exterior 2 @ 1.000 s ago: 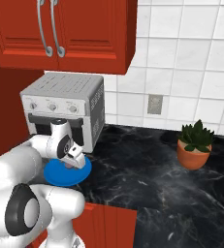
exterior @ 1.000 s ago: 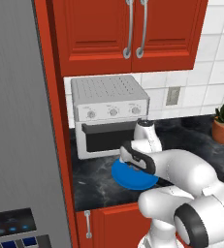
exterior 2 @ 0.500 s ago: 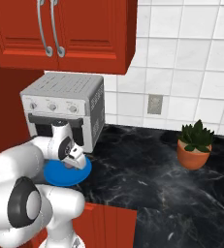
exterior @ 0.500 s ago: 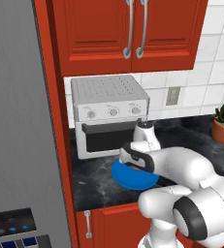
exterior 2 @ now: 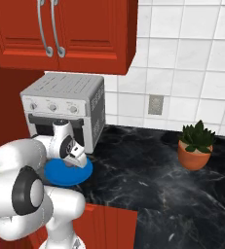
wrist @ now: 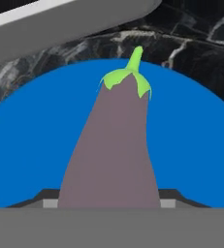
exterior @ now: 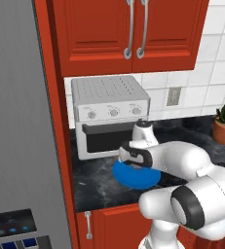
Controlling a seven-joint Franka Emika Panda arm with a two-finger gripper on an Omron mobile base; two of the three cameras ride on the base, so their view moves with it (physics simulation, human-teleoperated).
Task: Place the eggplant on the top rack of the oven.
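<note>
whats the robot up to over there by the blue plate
The white arm has its gripper lowered over the blue plate, which sits on the black counter in front of the white toaster oven. In the hand view the eggplant lies on the plate between the finger tips, stem pointing away. Whether the fingers have closed on it cannot be told. It has not been lifted off the plate yet, so the move to the oven rack is not yet begun.
</note>
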